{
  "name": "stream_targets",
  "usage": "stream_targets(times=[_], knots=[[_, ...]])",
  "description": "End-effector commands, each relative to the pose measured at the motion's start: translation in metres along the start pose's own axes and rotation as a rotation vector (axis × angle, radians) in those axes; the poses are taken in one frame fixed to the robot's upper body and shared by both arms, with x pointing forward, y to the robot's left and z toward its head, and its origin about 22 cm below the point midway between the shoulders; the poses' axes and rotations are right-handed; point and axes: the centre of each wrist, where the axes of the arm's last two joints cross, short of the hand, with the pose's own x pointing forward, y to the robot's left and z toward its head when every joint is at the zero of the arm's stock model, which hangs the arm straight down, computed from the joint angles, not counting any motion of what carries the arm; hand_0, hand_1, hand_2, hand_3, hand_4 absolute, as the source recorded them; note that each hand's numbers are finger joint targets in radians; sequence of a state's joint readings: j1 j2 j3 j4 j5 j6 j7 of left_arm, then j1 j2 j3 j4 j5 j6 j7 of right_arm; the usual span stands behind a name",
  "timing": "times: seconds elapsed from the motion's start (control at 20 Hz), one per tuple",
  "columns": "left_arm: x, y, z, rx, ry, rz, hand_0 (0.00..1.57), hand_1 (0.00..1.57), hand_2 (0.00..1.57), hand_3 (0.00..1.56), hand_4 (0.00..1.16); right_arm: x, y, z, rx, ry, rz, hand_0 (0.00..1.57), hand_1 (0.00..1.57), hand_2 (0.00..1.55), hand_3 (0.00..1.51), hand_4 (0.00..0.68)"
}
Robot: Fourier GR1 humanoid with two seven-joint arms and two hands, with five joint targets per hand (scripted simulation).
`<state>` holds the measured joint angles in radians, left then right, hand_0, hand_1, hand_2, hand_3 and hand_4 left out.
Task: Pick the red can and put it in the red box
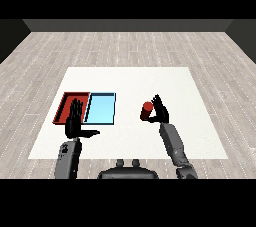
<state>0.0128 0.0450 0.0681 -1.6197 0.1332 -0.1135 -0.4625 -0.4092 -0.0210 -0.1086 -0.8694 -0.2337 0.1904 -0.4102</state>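
The red can (146, 110) is right of the table's middle, and my right hand (160, 112) is open close at its right side. Whether the can rests on the table or is lifted I cannot tell. The red tray (65, 102) lies at the left, partly hidden by my left hand (76, 121), which is held upright with straight fingers and thumb out, holding nothing. The light blue tray (101, 108) lies directly right of the red tray, between it and the can.
The white table (130, 81) stretches wide behind the trays and to the right of the can. A wooden floor surrounds it.
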Motion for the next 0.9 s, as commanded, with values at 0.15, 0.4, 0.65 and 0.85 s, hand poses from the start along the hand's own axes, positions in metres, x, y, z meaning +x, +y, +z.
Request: stream_targets(times=[0.15,0.4,0.65,0.85], knots=[[-0.005,-0.023,-0.006,0.004,0.004,-0.008,0.00,0.00,0.00,0.00,0.00,0.004,0.010,-0.020,-0.005,0.009,0.014,0.00,0.00,0.00,0.00,0.000],[-0.007,-0.019,-0.004,-0.018,0.000,-0.006,0.00,0.00,0.00,0.00,0.00,-0.005,0.005,-0.004,-0.006,0.021,0.028,0.00,0.00,0.00,0.00,0.000],[-0.014,-0.010,0.002,-0.001,-0.007,-0.009,0.00,0.00,0.00,0.00,0.00,-0.025,0.020,-0.012,0.001,0.009,0.019,0.00,0.00,0.00,0.00,0.000],[0.013,-0.011,0.009,0.005,-0.001,-0.001,0.00,0.00,0.00,0.00,0.00,-0.008,0.021,-0.024,0.005,0.048,0.002,0.00,0.00,0.00,0.00,0.000]])
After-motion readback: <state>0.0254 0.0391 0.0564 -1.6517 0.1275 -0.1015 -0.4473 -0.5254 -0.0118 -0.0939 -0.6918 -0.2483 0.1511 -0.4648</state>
